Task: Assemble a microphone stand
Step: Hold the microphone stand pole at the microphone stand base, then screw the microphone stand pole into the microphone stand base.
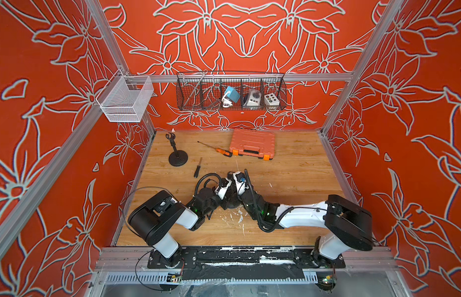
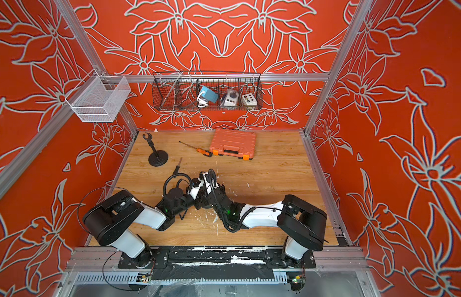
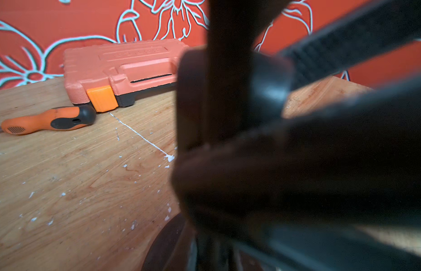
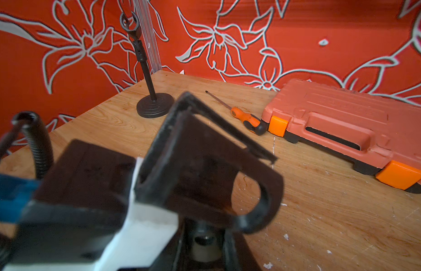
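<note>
You're in a robot test cell: aluminium frame (image 1: 314, 77), red floral wall panels (image 1: 417, 102), scuffed wooden tabletop (image 1: 301, 174), wire basket (image 1: 188, 99) at 12 o'clock, orange tool case (image 1: 252, 142) at 1 o'clock.

Red floral walls (image 1: 250, 30) and aluminium rails (image 1: 314, 77) surround a wooden tabletop (image 1: 296, 180), a wire basket (image 1: 191, 101) hanging at the back.

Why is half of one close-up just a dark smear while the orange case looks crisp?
Left wrist view: the dark mass sits close to the lens, unfocused and unlit; the orange case is sharp. Right wrist view: same near blur, sharp microphone stand. Both top views: evenly lit, crisp.
</note>
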{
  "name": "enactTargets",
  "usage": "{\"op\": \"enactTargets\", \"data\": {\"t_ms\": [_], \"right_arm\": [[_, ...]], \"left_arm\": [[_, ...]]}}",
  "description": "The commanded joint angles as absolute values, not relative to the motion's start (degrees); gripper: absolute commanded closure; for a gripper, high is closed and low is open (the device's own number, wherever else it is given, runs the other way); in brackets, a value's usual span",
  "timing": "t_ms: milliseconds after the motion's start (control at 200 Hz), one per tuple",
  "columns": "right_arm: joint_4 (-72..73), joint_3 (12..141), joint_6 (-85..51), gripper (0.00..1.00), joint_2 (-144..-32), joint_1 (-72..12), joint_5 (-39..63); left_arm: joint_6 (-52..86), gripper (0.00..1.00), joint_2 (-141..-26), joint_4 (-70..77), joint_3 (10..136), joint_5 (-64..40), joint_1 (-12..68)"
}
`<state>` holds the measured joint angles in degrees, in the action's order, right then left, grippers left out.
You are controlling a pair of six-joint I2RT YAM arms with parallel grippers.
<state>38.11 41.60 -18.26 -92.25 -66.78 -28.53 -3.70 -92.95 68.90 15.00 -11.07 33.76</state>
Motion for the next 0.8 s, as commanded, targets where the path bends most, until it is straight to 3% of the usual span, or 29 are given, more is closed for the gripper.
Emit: {"op": "enactTargets", "data": {"t_ms": [0, 205, 350, 505, 796], "right_arm": [[27.4, 38.7, -16.9, 0.99, -93.6, -68.5, -22.7], [27.2, 39.9, -13.3, 0.93, -93.9, -67.0, -13.1], [27.9, 39.1, -12.4, 0.79, -92.7, -65.7, -7.8], [25.4, 38.8, -10.2, 0.53, -90.2, -62.6, -0.9], [23.8, 35.4, -5.7, 0.43, -82.7, -55.7, 14.7]], "left_arm": [[-3.2, 0.90, -95.7, 73.0, 17.1, -12.1, 33.9], [-4.8, 0.99, -93.6, 68.8, 17.8, -12.6, 33.9], [-5.3, 1.00, -92.1, 66.5, 18.2, -12.3, 33.9], [-5.8, 1.00, -92.6, 65.8, 18.7, -12.1, 33.9], [-6.8, 1.00, -93.1, 66.1, 17.9, -11.5, 33.9]]}}
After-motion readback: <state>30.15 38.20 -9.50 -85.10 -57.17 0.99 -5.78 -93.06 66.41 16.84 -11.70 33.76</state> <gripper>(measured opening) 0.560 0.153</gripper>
